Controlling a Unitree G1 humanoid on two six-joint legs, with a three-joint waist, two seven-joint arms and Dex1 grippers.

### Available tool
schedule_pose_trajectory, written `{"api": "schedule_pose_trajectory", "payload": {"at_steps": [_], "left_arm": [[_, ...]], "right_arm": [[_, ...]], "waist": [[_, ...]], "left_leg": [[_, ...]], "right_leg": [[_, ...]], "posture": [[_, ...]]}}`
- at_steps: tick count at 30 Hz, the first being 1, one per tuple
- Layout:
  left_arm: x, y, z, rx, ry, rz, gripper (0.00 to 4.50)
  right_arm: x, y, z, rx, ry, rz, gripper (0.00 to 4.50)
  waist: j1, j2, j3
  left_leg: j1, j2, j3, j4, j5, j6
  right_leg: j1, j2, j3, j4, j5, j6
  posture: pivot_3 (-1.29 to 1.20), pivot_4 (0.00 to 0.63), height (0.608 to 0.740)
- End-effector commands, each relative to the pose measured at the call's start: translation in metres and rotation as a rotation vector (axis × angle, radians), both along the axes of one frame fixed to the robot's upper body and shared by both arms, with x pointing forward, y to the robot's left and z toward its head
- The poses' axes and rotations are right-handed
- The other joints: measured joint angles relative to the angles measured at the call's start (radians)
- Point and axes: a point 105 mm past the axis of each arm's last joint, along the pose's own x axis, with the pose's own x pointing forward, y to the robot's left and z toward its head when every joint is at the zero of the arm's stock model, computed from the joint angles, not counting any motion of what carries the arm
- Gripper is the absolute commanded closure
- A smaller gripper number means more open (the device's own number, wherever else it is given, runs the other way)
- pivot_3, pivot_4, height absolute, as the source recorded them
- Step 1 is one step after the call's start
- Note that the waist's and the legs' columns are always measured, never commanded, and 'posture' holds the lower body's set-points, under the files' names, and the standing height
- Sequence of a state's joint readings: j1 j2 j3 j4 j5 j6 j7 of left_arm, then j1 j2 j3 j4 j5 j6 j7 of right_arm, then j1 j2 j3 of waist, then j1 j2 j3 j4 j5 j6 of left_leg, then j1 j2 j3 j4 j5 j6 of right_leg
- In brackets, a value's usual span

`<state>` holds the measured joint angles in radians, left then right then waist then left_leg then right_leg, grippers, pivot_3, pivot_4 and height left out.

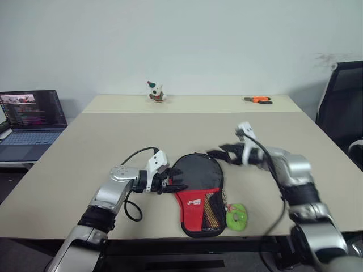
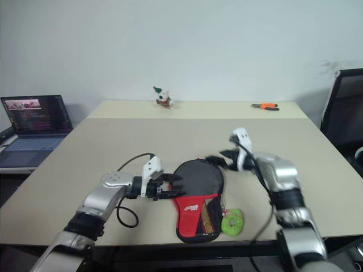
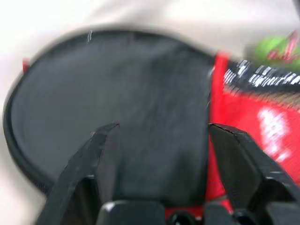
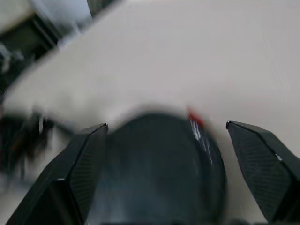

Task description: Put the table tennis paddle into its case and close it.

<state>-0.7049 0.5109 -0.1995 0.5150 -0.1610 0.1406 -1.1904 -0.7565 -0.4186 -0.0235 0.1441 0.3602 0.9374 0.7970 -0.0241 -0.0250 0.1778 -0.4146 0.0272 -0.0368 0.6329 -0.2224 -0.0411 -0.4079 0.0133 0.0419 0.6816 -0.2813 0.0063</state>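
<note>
Paddle case [image 1: 198,195] lies near the front edge of the beige surface [image 1: 102,141], where we see from the head its black round part, red logo panel and a green pull [image 1: 236,215] just beside it. Our left pincer [image 1: 173,183] sits at the case's left edge, our right pincer [image 1: 218,154] just off its far right rim. Our left wrist view adds the spread black fingers [image 3: 89,154] over the fabric, grasping nothing. Our right wrist view shows its fingers [image 4: 255,154] released wide above the rounded end. We cannot tell where the paddle is.
</note>
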Motion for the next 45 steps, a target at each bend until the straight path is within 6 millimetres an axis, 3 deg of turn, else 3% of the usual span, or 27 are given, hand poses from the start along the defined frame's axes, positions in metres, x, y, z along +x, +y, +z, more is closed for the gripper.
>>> {"api": "schedule_pose_trajectory", "payload": {"at_steps": [1, 9, 16, 23, 36, 39, 45], "left_arm": [[0.01, -0.014, 0.006, 0.032, -0.076, -0.059, 0.06], [0.01, -0.029, -0.004, 0.077, -0.108, -0.182, 0.03], [0.005, -0.032, -0.017, 0.134, -0.101, -0.259, 0.03], [0.003, -0.03, -0.025, 0.161, -0.099, -0.27, 0.03], [0.002, -0.027, -0.028, 0.166, -0.106, -0.266, 0.03], [0.001, -0.028, -0.029, 0.169, -0.108, -0.27, 0.0], [-0.002, -0.03, -0.033, 0.174, -0.104, -0.287, 0.0]], "right_arm": [[-0.041, -0.005, 0.02, -0.058, -0.074, 0.116, 0.0], [-0.113, -0.027, -0.005, -0.202, 0.026, 0.226, 0.0], [-0.135, -0.019, -0.03, -0.347, 0.01, 0.314, 0.0], [-0.115, -0.016, -0.052, -0.399, -0.031, 0.27, 0.0], [-0.095, -0.018, -0.074, -0.491, -0.07, 0.269, 0.0], [-0.089, -0.019, -0.074, -0.495, -0.084, 0.254, 0.57], [-0.088, -0.025, -0.071, -0.501, -0.083, 0.252, 2.67]], "waist": [[-0.003, 0.0, 0.0], [-0.014, 0.0, 0.0], [-0.011, 0.0, 0.0], [-0.01, -0.001, 0.0], [-0.01, 0.0, -0.001], [-0.01, 0.0, -0.001], [-0.009, 0.0, -0.001]], "left_leg": [[-0.001, 0.0, 0.0, 0.001, 0.0, 0.0], [0.0, -0.002, -0.001, 0.001, 0.0, 0.0], [0.0, -0.003, -0.001, 0.003, 0.0, 0.0], [0.0, -0.003, -0.002, 0.005, 0.0, 0.0], [0.0, -0.002, -0.002, 0.008, -0.001, 0.002], [0.001, -0.002, -0.002, 0.009, -0.001, 0.002], [0.001, -0.002, -0.002, 0.01, -0.001, 0.002]], "right_leg": [[0.0, 0.0, 0.0, 0.0, 0.0, 0.0], [0.0, 0.004, 0.0, 0.0, 0.0, 0.0], [0.002, 0.004, 0.0, 0.0, -0.002, 0.004], [0.002, 0.004, -0.001, 0.0, -0.003, 0.006], [0.003, 0.004, -0.001, 0.001, -0.003, 0.006], [0.003, 0.004, -0.001, 0.002, -0.003, 0.006], [0.004, 0.004, -0.001, 0.003, -0.001, 0.002]], "posture": [[0.0, 0.15, 0.74], [0.0, 0.15, 0.74], [0.0, 0.15, 0.74], [0.0, 0.15, 0.74], [0.0, 0.15, 0.74], [0.0, 0.15, 0.74], [0.0, 0.15, 0.74]]}}
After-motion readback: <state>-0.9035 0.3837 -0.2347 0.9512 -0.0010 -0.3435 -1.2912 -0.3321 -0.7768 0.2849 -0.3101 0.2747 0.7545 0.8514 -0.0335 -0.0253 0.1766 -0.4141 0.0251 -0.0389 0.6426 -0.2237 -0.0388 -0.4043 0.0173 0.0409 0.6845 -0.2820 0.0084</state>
